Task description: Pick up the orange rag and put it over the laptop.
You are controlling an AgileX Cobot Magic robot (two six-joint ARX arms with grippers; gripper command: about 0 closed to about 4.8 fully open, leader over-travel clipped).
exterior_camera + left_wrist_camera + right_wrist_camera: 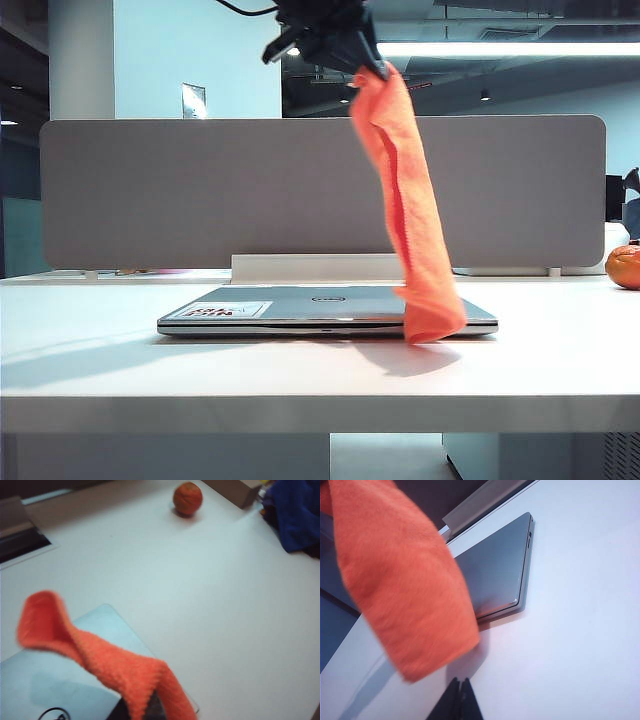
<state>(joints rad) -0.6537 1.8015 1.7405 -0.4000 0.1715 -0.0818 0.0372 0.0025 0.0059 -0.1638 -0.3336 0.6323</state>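
High above the table, my left gripper (362, 62) is shut on the top corner of the orange rag (410, 210). The rag hangs down in a long strip, its lower end over the right part of the closed silver laptop (320, 303). In the left wrist view the rag (100, 660) runs from the dark jaws of the left gripper (146, 711) out above the laptop lid (45, 680). My right gripper (459, 692) is shut with nothing in it, low over bare table, and sees the rag (395, 580) hanging beside the laptop (500, 570).
A round orange fruit (624, 266) lies at the table's far right, also in the left wrist view as the fruit (187, 498). A dark blue cloth (295, 515) and a box (235, 490) lie beyond it. A grey partition (200, 190) stands behind the laptop.
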